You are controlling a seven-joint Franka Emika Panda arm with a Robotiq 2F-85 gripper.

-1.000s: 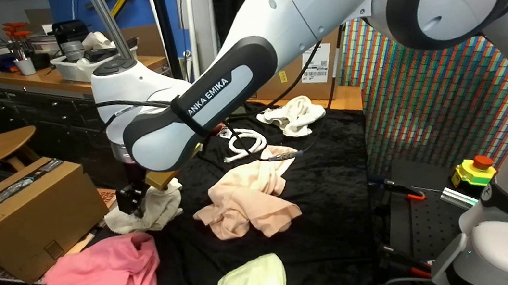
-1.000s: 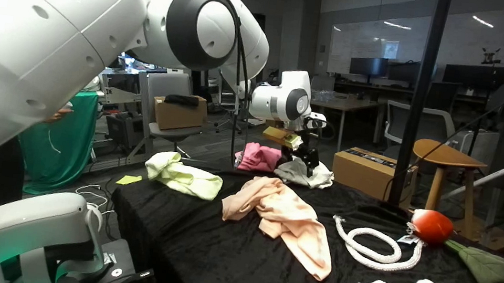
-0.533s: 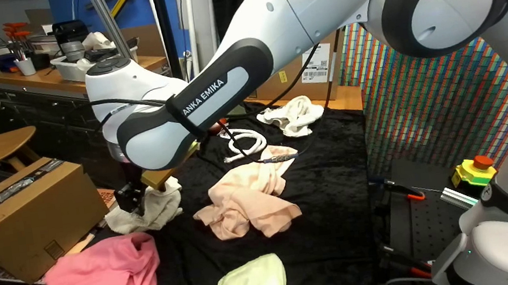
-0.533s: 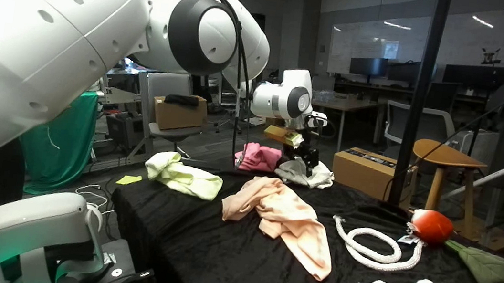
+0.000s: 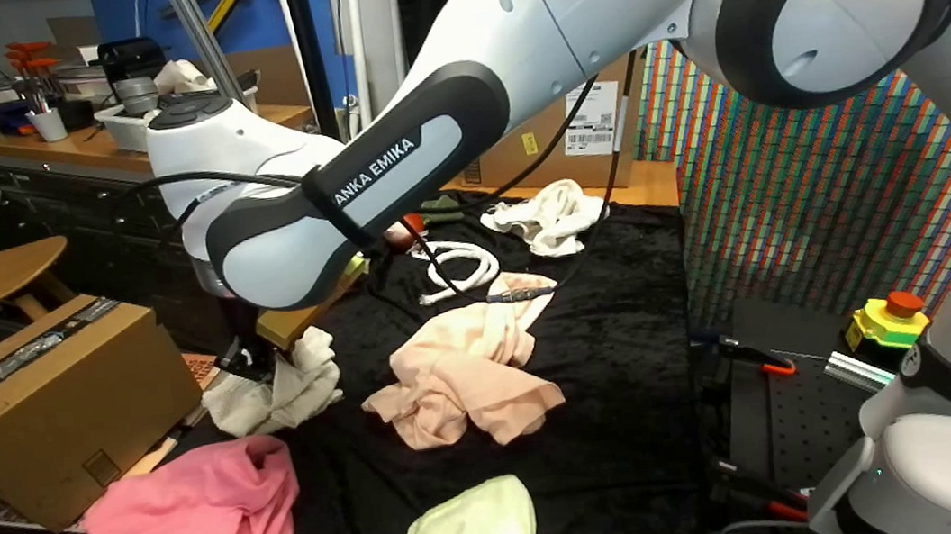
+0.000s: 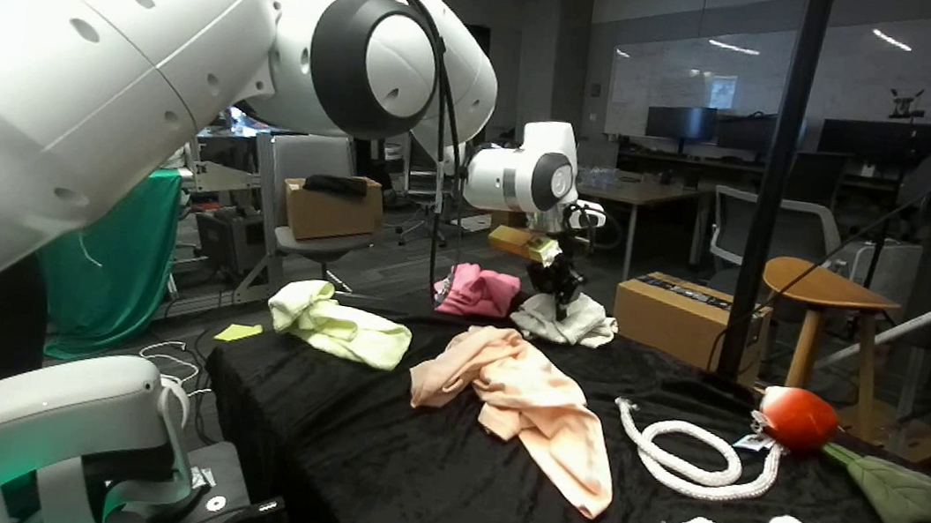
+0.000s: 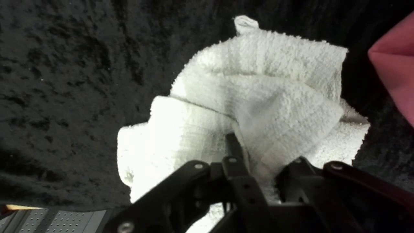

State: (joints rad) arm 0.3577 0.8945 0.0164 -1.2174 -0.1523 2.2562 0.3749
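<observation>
The black-draped bench (image 5: pixel 632 429) is the largest thing I deal with; a broad strip of it shows between the peach cloth (image 6: pixel 528 402), spread mid-bench, and the edge by the robot's base, so my widest room is there. My arm (image 5: pixel 399 158) stretches right across to the opposite edge. Just outside that edge stands a taped cardboard box (image 5: pixel 66 408), leaving me a tight margin on that side. Farther along the same edge lies the pink towel (image 5: pixel 189 520). The crumpled whitish towel (image 7: pixel 200 126) sits at that edge too, between the box and the peach cloth, a narrow band of bench separating it from the pink towel. The pale green towel (image 6: pixel 341 331) lies by a corner in an exterior view. The gripper (image 7: pixel 263 155) points down into the whitish towel's folds. In the wrist view its jaws are closing, with a fold between them; one finger (image 7: pixel 233 147) shows over a crease, the other tip is hidden, so whether both touch the fold I cannot tell.
</observation>
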